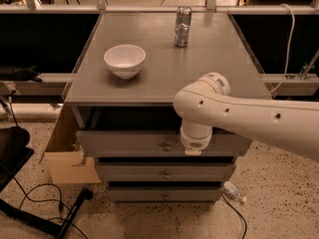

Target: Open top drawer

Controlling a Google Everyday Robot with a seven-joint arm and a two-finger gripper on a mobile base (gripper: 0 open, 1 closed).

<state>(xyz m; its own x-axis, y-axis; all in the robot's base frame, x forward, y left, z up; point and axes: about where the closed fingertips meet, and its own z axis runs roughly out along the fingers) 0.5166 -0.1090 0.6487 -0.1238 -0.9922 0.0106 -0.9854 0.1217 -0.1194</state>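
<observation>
Top drawer (124, 143) at centre frame, under tabletop (219, 73). Dark gap above front suggests partly out. Gripper (193, 149) at front, just right of knob (167, 146); opening cannot tell. Judged: most of pull outstanding.

The arm (249, 121) is stretching in from the right, wrist (195, 136) pointing downward, claw (192, 152) hanging just beneath it.

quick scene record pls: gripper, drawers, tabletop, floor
gripper: low in front of the top drawer, just right of its knob
top drawer: grey front, brass knob at centre
lower drawers: two narrower fronts below
tabletop: white bowl front left, can at back
floor: cardboard box left of the cabinet
</observation>
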